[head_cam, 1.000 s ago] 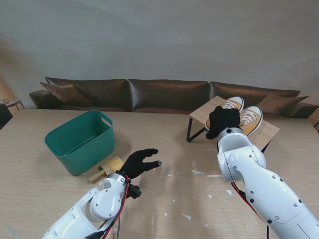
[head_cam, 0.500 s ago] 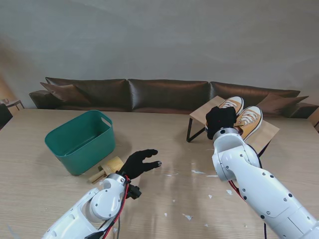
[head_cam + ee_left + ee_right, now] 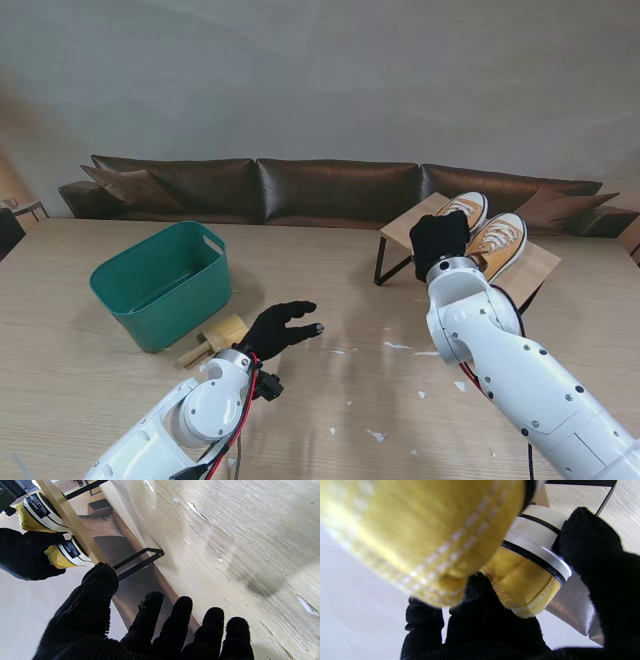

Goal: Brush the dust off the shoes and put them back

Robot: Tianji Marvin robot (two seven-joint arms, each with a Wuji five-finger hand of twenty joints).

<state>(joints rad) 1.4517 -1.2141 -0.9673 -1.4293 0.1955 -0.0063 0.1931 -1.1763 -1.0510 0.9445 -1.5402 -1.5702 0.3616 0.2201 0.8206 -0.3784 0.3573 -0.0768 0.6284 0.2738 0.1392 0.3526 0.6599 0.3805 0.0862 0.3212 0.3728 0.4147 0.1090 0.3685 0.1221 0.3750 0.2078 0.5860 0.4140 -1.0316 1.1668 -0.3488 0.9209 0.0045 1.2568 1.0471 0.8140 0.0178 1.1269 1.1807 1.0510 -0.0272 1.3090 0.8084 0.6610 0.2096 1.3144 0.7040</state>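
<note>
Your black-gloved right hand (image 3: pixel 441 240) is closing around the heel of 1 yellow canvas sneaker (image 3: pixel 522 582) on the small wooden stand (image 3: pixel 405 225), seemingly gripping; it's light, soft-sided, stiffest at the heel. Your left hand (image 3: pixel 281 326) is hovering with fingers spread.

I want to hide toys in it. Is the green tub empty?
Looks empty: the green tub sits upright and what shows of its inside is bare. The near wall hides part of the bottom, so that part cannot be told.

open tabletop (image 3: pixel 360 400) between the arms, only small white scraps (image 3: pixel 398 345) there. bin (image 3: pixel 165 282) and brush (image 3: pixel 212 338) crowding the left; shoe stand (image 3: pixel 400 232) blocking far right.
</note>
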